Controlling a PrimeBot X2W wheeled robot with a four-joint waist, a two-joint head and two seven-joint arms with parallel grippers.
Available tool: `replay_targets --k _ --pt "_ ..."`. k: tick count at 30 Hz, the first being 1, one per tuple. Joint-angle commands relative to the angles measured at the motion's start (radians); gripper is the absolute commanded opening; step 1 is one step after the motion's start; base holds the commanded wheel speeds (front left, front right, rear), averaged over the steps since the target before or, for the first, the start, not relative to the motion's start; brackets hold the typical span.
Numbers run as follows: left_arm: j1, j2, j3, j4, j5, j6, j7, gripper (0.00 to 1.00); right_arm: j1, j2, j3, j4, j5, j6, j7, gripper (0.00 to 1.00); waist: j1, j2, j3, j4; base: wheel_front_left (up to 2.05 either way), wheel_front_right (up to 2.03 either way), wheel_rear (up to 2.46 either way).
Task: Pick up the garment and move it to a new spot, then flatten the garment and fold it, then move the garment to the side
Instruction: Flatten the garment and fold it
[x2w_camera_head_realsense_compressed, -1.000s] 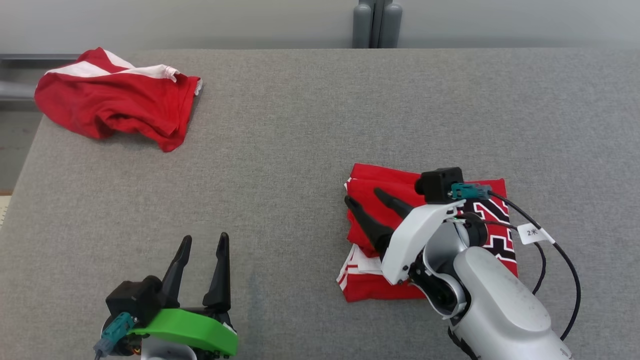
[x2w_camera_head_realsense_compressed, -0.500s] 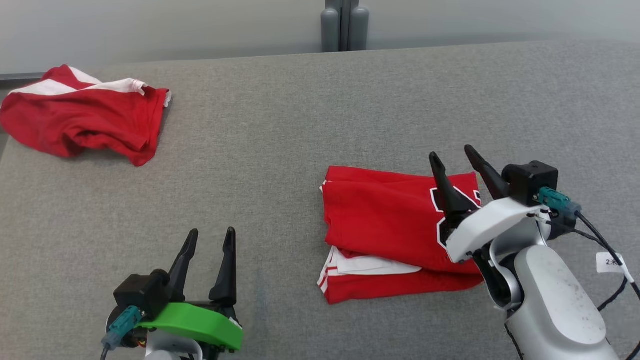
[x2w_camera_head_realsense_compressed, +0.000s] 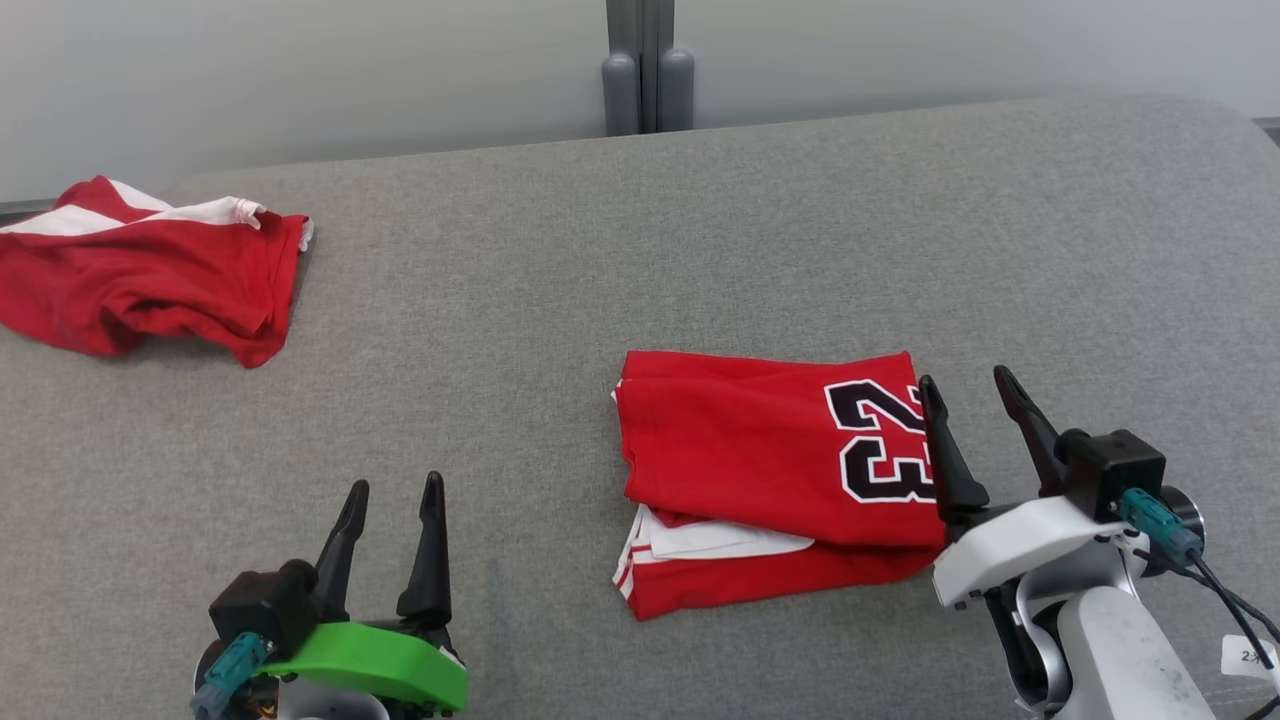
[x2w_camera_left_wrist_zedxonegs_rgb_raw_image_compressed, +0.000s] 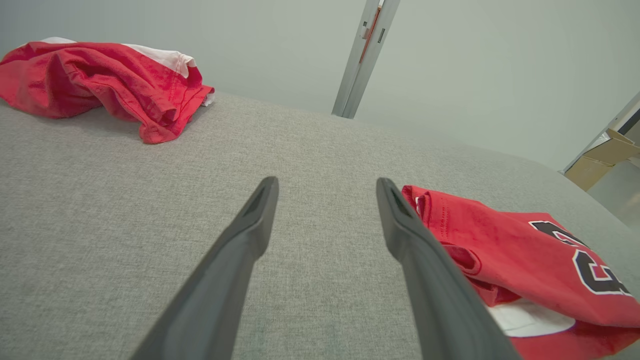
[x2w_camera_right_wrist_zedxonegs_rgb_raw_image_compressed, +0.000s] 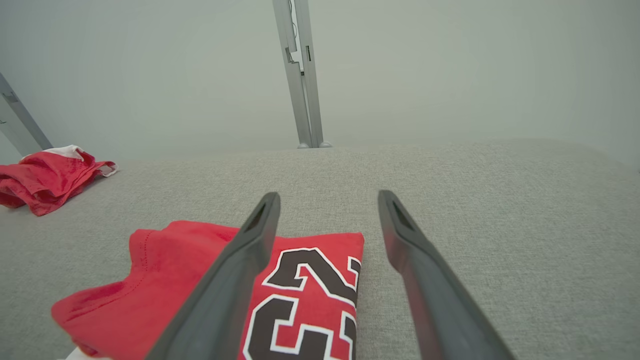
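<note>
The garment (x2w_camera_head_realsense_compressed: 760, 450) is a red jersey with a black-and-white number, lying folded in a neat stack right of centre on the grey padded table (x2w_camera_head_realsense_compressed: 600, 250). My right gripper (x2w_camera_head_realsense_compressed: 964, 377) is open just off the garment's right edge, its left finger over the edge by the number and nothing between its fingers. In the right wrist view the garment (x2w_camera_right_wrist_zedxonegs_rgb_raw_image_compressed: 170, 270) lies below and left of the right gripper (x2w_camera_right_wrist_zedxonegs_rgb_raw_image_compressed: 328, 196). My left gripper (x2w_camera_head_realsense_compressed: 395, 483) stands open and empty near the front left. The left wrist view has the left gripper (x2w_camera_left_wrist_zedxonegs_rgb_raw_image_compressed: 326, 182) with the garment (x2w_camera_left_wrist_zedxonegs_rgb_raw_image_compressed: 500, 240) to its right.
A second red-and-white garment (x2w_camera_head_realsense_compressed: 150, 270) lies crumpled at the table's far left, also in the left wrist view (x2w_camera_left_wrist_zedxonegs_rgb_raw_image_compressed: 100, 70) and the right wrist view (x2w_camera_right_wrist_zedxonegs_rgb_raw_image_compressed: 45, 180). A grey post (x2w_camera_head_realsense_compressed: 648, 90) stands behind the back edge. The table's right corner curves away.
The head camera has shifted. My right gripper has drawn back off the folded garment to its right edge, staying open. The left gripper has not moved.
</note>
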Motion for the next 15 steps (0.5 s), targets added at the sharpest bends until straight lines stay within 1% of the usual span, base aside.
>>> replay_targets --k 1,4,15 --pt "0.014 -0.003 0.011 0.004 0.014 -0.002 -0.007 1.00 0.019 0.000 -0.010 0.000 -0.011 0.000 -0.014 1.00 0.0000 -0.0001 -0.015 -0.007 0.00 0.00 0.00" --pt "0.030 -0.006 0.028 0.007 0.021 -0.005 -0.008 1.00 0.041 0.003 -0.022 -0.003 0.000 0.000 -0.031 1.00 0.0000 -0.0001 -0.028 -0.010 0.00 0.00 0.00" --pt "0.062 -0.028 0.090 0.001 0.069 -0.025 -0.008 1.00 0.070 0.003 -0.009 0.004 0.032 0.000 -0.064 1.00 0.0000 -0.0001 -0.058 -0.015 0.00 0.00 0.00"
